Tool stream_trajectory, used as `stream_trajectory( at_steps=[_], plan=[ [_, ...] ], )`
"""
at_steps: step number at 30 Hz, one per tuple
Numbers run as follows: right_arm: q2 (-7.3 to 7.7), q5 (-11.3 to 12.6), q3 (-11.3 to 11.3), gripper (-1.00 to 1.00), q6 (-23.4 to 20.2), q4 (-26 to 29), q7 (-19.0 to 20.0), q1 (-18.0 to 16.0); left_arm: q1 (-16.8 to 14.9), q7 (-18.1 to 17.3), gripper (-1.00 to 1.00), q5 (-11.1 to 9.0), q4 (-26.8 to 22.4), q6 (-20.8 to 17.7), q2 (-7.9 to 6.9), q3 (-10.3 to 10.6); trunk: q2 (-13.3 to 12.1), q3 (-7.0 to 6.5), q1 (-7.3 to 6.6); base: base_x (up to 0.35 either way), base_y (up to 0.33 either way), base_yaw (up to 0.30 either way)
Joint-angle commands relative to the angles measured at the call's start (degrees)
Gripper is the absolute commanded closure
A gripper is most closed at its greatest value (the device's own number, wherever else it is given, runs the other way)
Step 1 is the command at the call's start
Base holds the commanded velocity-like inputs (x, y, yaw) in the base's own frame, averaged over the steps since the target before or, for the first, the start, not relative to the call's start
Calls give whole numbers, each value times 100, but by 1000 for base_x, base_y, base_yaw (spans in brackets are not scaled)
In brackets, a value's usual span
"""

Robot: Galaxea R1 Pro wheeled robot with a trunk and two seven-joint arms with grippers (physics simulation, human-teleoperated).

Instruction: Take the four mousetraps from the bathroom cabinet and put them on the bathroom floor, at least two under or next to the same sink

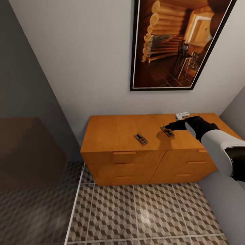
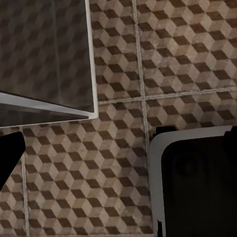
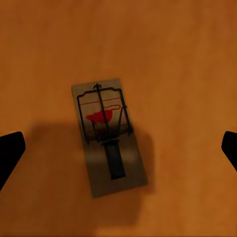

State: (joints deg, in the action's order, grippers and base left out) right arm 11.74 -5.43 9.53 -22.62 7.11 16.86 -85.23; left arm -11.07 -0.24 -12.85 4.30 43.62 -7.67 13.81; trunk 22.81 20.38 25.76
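Observation:
Two mousetraps lie on the flat top of the orange-brown cabinet [image 1: 115,132]: one near the middle [image 1: 141,139], the other to its right [image 1: 167,131]. My right gripper [image 1: 169,128] hovers just above the right one. In the right wrist view that mousetrap [image 3: 109,143] is a tan board with dark wire and a red mark. It lies flat between my right gripper's [image 3: 118,153] wide-apart black fingertips [image 3: 10,153], which are open and not touching it. The left wrist view looks down on the cube-patterned bathroom floor [image 2: 187,59], with one left fingertip [image 2: 7,158] at the picture's edge.
A small white object [image 1: 182,115] sits at the back right of the cabinet top. A framed picture [image 1: 173,44] hangs above. A dark glass panel [image 1: 30,153] stands at the left, its pale edge [image 2: 91,59] over the tiles. The robot's base [image 2: 192,182] is nearby.

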Motion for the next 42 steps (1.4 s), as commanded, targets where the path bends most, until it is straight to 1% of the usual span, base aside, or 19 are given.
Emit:
stream_trajectory(
  at_steps=[1,7,19,25,33,42],
  plan=[
    [4,-57,14,-100,-23,11,40,-3,-9,-3,-100,-42,22,32,3,48,11,18,3,0,0,0],
    [4,-52,14,-100,-22,10,86,-3,-9,-2,-100,-42,20,32,3,50,11,53,3,0,0,0],
    [0,-41,14,-100,-22,10,170,-3,-9,4,-100,-43,20,32,3,45,11,68,3,0,0,0],
    [-2,-38,12,-100,-23,10,253,-3,-9,6,-100,-42,18,32,3,43,11,107,3,0,0,0],
    [0,-38,13,-100,-23,10,272,-3,-9,6,-100,-42,18,32,3,47,11,175,3,0,0,0],
    [2,-43,6,-100,-23,10,266,-3,-9,6,-100,-42,20,32,3,51,11,191,3,0,0,0]
  ],
)
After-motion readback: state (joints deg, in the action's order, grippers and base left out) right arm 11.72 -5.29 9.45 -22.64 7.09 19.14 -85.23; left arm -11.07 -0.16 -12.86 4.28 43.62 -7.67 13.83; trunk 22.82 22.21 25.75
